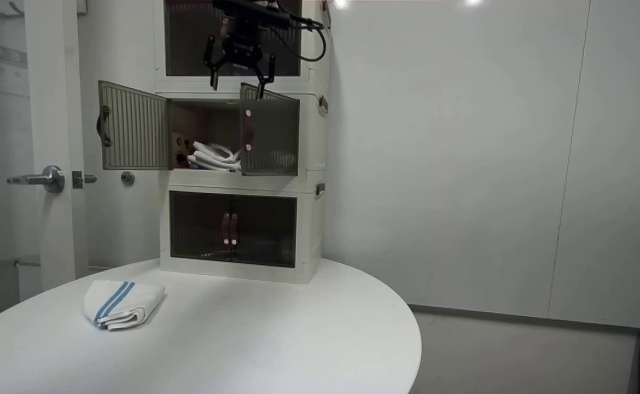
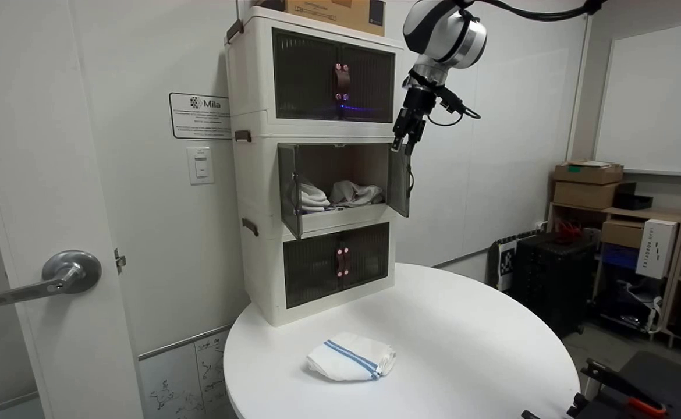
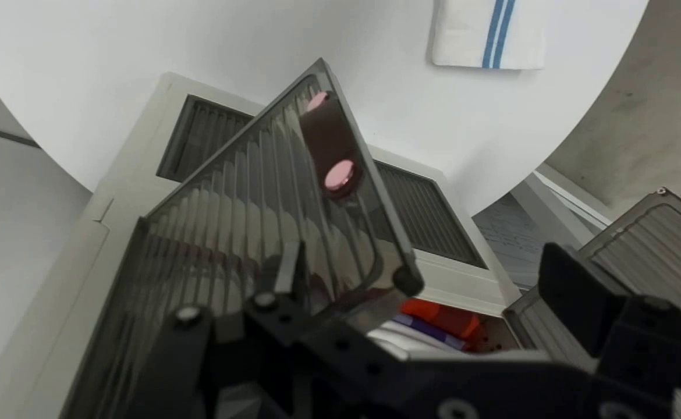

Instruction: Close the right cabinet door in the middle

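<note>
The right cabinet door in the middle [image 1: 274, 137] is a grey see-through panel with a brown handle, and it stands open. In an exterior view it shows nearly edge-on [image 2: 397, 187]. It fills the left of the wrist view [image 3: 241, 198]. My gripper [image 1: 239, 87] is open, pointing down at the top of this door; one finger overlaps the door's top edge, and contact cannot be told. The gripper also shows at the door's upper end [image 2: 403, 146]. In the wrist view the fingers [image 3: 431, 279] are wide apart with nothing held.
The left middle door [image 1: 135, 127] is also open, swung outward. White cloths [image 1: 215, 157] lie inside the middle tier. The upper tier [image 2: 333, 75] and lower tier [image 2: 311, 270] have closed doors. A folded striped towel [image 1: 126, 303] lies on the round white table [image 1: 276, 339].
</note>
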`<state>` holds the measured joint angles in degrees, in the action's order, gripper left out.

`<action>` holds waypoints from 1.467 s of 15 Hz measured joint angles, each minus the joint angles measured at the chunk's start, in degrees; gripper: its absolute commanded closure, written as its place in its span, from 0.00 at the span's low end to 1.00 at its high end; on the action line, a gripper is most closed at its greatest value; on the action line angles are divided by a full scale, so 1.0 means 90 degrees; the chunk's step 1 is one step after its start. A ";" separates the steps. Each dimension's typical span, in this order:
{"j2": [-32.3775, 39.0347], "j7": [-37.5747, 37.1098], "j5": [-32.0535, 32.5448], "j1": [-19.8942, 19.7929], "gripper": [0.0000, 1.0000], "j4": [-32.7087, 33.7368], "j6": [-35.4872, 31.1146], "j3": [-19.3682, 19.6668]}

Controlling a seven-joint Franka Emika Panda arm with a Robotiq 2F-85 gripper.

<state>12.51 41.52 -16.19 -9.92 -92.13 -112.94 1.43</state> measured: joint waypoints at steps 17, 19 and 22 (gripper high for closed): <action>0.1018 0.0731 -0.0645 -0.0007 0.00 0.1473 0.0700 -0.0274; 0.1183 0.0736 -0.0644 -0.0015 0.00 0.1724 0.0699 -0.0279; 0.1412 0.0735 -0.0644 -0.0034 0.00 0.2065 0.0701 -0.0302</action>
<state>25.22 48.14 -21.99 -10.22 -73.54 -106.63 -1.29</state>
